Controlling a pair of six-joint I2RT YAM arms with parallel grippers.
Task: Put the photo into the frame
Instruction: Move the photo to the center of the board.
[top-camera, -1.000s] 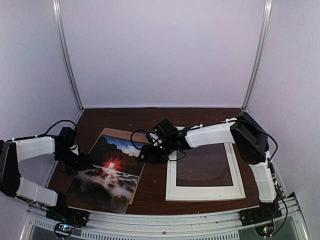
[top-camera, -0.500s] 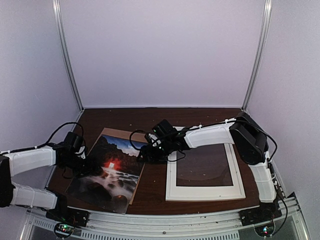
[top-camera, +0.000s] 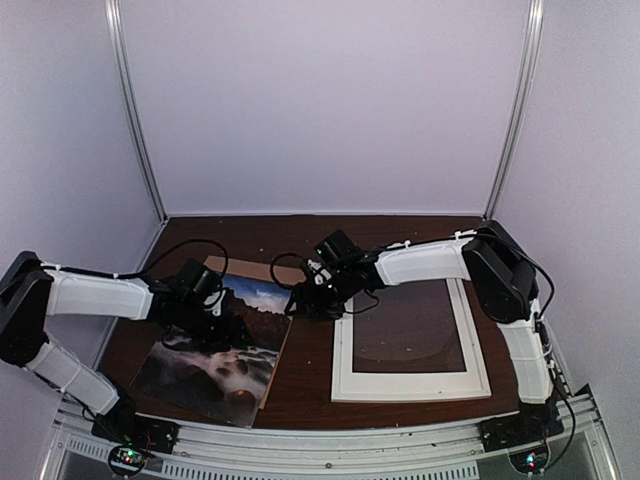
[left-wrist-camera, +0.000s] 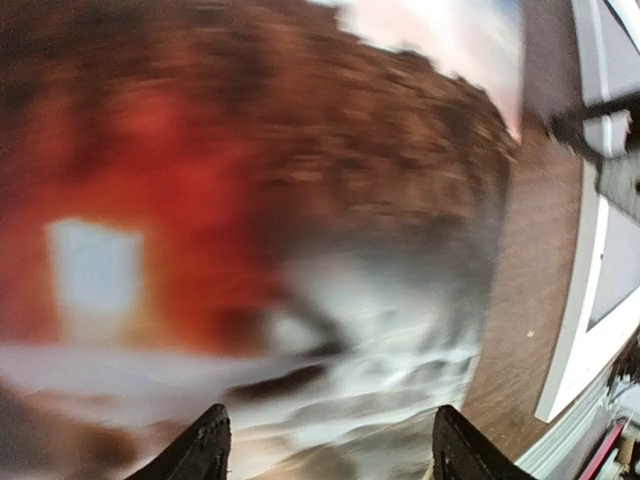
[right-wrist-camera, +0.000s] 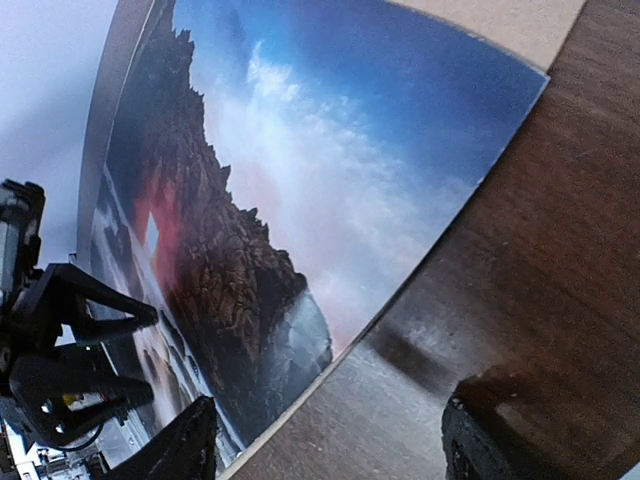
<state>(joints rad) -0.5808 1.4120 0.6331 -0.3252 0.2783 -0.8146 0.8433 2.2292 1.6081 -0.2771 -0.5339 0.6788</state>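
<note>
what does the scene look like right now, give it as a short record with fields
photo: flat on a brown board, left part of the table
frame: flat on the table beside the photo, nothing lying in its opening
left fingers: open, over the middle of the photo; contact cannot be told
right fingers: open, empty, at the photo's edge nearest the frame
task status: photo not yet in the frame
</note>
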